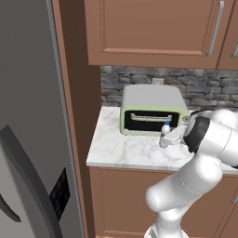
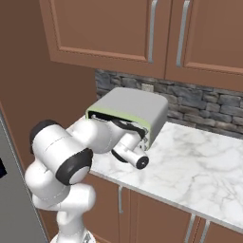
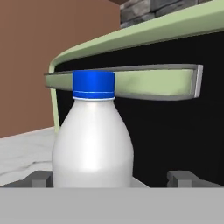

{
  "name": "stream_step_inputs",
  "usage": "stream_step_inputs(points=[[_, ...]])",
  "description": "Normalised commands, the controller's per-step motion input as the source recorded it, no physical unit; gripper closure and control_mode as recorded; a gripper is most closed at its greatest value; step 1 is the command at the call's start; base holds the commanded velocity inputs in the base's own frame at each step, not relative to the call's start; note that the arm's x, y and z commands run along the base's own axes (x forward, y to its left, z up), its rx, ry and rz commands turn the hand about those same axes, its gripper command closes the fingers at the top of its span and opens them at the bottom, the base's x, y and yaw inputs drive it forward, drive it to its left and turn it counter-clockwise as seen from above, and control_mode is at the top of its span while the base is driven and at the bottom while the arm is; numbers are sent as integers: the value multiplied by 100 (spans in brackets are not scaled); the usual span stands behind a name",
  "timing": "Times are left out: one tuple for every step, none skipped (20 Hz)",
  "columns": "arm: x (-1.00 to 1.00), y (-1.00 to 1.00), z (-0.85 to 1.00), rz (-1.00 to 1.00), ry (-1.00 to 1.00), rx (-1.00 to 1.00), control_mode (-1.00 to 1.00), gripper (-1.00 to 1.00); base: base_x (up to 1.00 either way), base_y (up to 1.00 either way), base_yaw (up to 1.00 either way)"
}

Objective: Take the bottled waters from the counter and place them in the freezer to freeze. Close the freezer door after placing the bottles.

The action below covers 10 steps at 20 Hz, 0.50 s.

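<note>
You had the end effector point(image 3: 111, 178) spread wide, holding nothing, its fingertips point(image 3: 40, 178) flanking the bottle point(image 3: 92, 144), which stood upright on the tabletop point(image 1: 125, 151) just before the toaster oven point(image 1: 153, 109). You needed to centre it and close low on the body.

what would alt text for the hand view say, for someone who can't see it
A whitish water bottle with a blue cap stands upright on the marble counter, close up between the two dark fingertips of the open gripper. Right behind it is the pale green toaster oven with its dark door and bar handle.
</note>
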Motion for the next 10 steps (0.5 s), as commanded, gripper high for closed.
stream_step_inputs(points=[[9, 0, 0, 0, 0, 0, -100, -100, 0, 0, 0], [8, 0, 0, 0, 0, 0, -100, -100, 0, 0, 0], [7, 0, 0, 0, 0, 0, -100, -100, 0, 0, 0], [8, 0, 0, 0, 0, 0, -100, -100, 0, 0, 0], [8, 0, 0, 0, 0, 0, -100, -100, 0, 0, 0], [6, 0, 0, 0, 0, 0, -100, -100, 0, 0, 0], [2, 0, 0, 0, 0, 0, -100, -100, 0, 0, 0], [0, 2, 0, 0, 0, 0, -100, -100, 0, 0, 0], [0, 3, 0, 0, 0, 0, -100, -100, 0, 0, 0], [0, 4, 0, 0, 0, 0, -100, -100, 0, 0, 0]])
